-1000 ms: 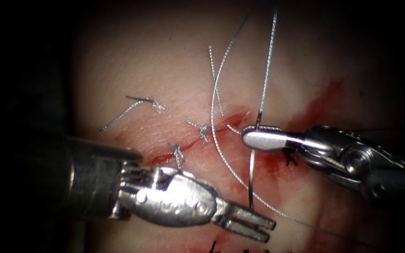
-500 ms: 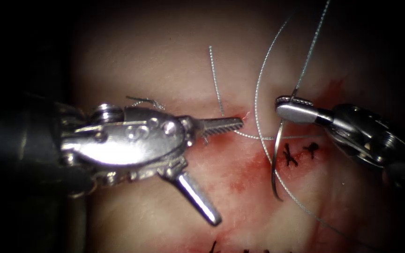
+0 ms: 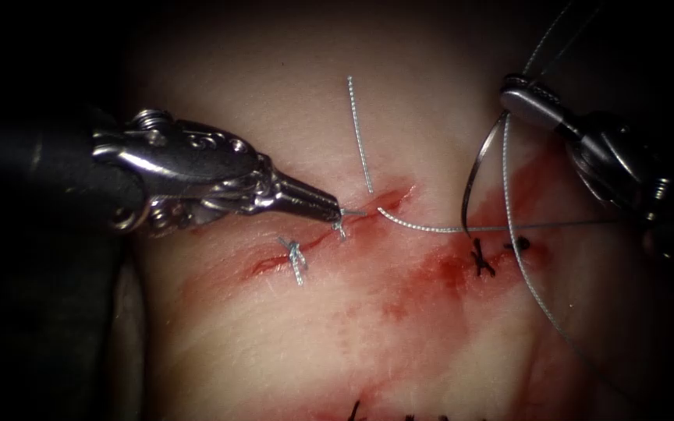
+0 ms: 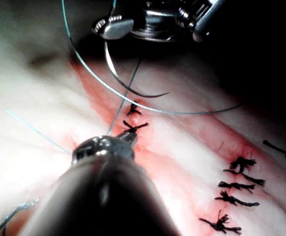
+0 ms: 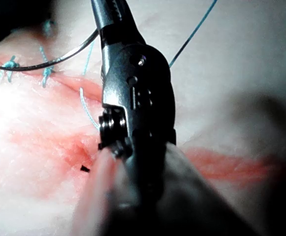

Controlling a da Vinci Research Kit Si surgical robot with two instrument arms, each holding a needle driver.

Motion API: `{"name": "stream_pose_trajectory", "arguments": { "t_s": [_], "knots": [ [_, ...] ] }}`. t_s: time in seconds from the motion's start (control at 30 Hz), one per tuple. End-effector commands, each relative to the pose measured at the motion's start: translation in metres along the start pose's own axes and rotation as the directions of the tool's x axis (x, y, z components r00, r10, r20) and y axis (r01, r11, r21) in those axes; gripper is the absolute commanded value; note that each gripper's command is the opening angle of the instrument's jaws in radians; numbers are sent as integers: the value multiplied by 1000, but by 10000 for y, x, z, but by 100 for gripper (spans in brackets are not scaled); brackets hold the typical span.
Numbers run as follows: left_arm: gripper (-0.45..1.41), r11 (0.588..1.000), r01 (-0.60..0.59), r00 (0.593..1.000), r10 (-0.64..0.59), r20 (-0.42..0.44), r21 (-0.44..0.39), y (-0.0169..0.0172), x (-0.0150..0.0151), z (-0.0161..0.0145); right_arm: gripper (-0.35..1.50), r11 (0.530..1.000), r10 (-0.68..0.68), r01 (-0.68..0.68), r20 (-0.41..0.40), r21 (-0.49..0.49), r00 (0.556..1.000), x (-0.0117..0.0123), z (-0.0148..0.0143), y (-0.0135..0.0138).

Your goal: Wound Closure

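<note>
Thread (image 3: 521,257) runs off the endoscope view's edge.

My endoscope light pools on the tissue (image 3: 290,327) and fades to black at the edges. Glare streaks my left tool (image 3: 335,210); its shaft close up blurs.

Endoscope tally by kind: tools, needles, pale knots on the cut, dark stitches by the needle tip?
Tools: 2; left tool shut on nothing, right tool holds needle near its thread end.
Needle: 1, clear of tissue.
Pale knots: 2.
Dark stitches: 2.
Total: 7.
</note>
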Motion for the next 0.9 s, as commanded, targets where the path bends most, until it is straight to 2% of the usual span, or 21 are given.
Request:
{"name": "stream_pose_trajectory", "arguments": {
  "t_s": [0.03,0.13,0.23,0.33,0.37,0.4,0.5,0.57,0.73,0.9],
  "knots": [
    [-45,1000,-4,1000,4,6,2,-4,-4,14,-35,999,-32,32,-16,13,999,-3,9,5],
    [-45,999,51,999,-51,5,10,-12,-10,39,-35,991,-120,118,-29,-71,992,0,12,3],
    [-45,996,81,997,-81,-4,28,-16,-4,63,-35,986,-150,147,-30,-77,988,0,15,-1],
    [-45,985,167,986,-166,-20,42,-18,6,81,-35,978,-193,188,-44,-88,980,-1,18,-5],
    [-45,982,175,984,-174,-24,64,-18,9,85,-35,978,-193,187,-52,-94,980,-1,19,-6],
    [-45,966,208,978,-203,-50,153,-20,15,93,-35,977,-205,201,-69,-70,976,-1,22,-7],
    [-45,923,250,967,-251,-34,293,-23,23,100,-35,977,-206,201,-75,-71,976,-1,25,-9],
    [-45,903,263,961,-276,-10,340,-27,26,104,-35,977,-205,200,-75,-71,976,-1,25,-10],
    [-45,909,285,949,-313,47,305,-42,20,108,-35,978,-202,197,-75,-71,976,2,26,-10],
    [-45,912,291,946,-320,59,289,-57,8,99,-35,978,-203,198,-76,-67,976,2,25,-10]
  ]
}}
